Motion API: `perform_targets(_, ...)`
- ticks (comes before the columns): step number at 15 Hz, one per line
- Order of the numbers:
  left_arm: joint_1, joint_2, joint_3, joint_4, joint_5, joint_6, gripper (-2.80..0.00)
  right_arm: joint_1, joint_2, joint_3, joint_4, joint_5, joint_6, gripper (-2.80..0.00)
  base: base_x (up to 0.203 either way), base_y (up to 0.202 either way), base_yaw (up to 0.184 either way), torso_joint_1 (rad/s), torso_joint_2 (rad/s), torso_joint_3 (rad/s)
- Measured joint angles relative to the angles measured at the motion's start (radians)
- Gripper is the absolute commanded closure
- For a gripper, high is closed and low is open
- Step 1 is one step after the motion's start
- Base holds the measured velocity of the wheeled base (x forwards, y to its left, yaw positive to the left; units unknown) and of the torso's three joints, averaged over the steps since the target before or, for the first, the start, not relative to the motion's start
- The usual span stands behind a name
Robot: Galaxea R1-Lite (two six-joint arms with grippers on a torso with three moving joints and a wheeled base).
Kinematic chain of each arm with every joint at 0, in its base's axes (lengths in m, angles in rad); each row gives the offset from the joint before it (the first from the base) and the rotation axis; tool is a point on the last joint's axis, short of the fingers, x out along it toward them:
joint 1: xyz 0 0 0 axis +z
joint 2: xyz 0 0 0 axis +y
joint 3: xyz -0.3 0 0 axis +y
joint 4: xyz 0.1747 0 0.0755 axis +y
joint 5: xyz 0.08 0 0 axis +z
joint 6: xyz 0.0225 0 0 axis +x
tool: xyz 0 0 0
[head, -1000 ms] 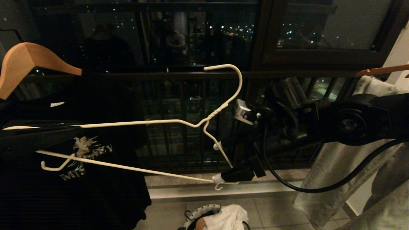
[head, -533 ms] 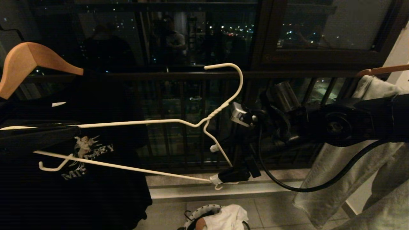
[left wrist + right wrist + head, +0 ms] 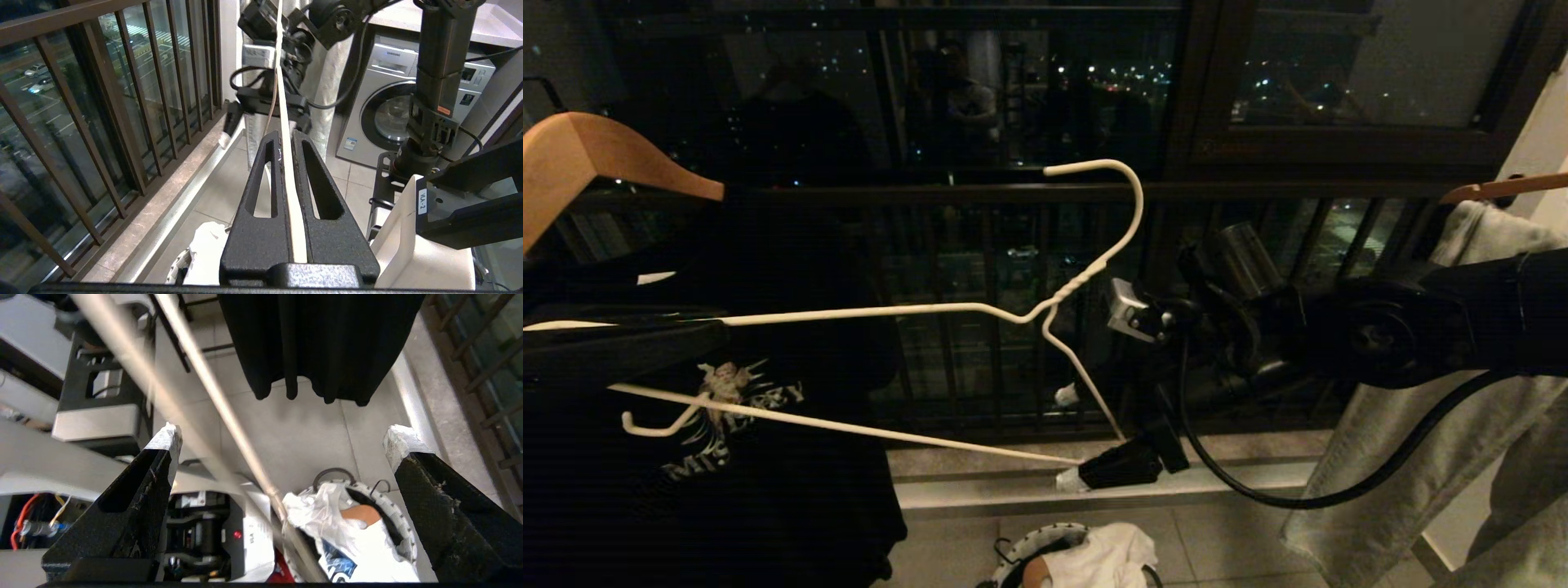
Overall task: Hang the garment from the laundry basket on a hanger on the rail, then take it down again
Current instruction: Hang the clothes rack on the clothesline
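On a dark balcony, the left gripper [image 3: 288,163] clamps the hanger [image 3: 980,311]. The right gripper [image 3: 282,445] gapes around its bar; closing off-centre could twist it loose. The laundry basket [image 3: 1033,543] waits below.

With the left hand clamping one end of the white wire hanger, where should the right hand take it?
Probably the free corner of the hanger, where sloping shoulder meets bottom bar, coming from the right end. The left hand pins the other end, and the open right hand straddles those thin wires there.
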Motion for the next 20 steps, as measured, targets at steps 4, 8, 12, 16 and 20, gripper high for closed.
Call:
perform_targets(4,0.000,0.001,0.000,0.000,0.021,0.000,0.00,0.014,-0.007,0.028,-0.001,-0.001,-0.007,-2.80,0.000,0.000,0.000,0.000,0.00,0.000)
perform_targets(8,0.000,0.000,0.000,-0.001,0.029,0.000,0.00,0.028,-0.008,0.035,-0.002,-0.001,-0.007,-2.80,0.000,0.000,0.000,0.000,0.00,0.000)
perform_targets(12,0.000,0.000,-0.001,-0.002,0.033,0.000,0.00,0.032,-0.008,0.038,-0.003,-0.001,-0.008,0.00,0.000,0.000,0.000,0.000,0.00,0.000)
perform_targets(16,0.000,-0.001,-0.004,-0.002,0.042,-0.002,0.00,0.047,-0.009,0.043,0.001,-0.001,-0.007,0.00,0.000,0.000,0.000,0.000,0.00,0.000)
perform_targets(20,0.000,-0.003,-0.008,-0.002,0.057,-0.009,0.00,0.062,-0.007,0.046,-0.002,-0.003,-0.008,0.00,0.000,0.000,0.000,0.000,0.00,0.000)
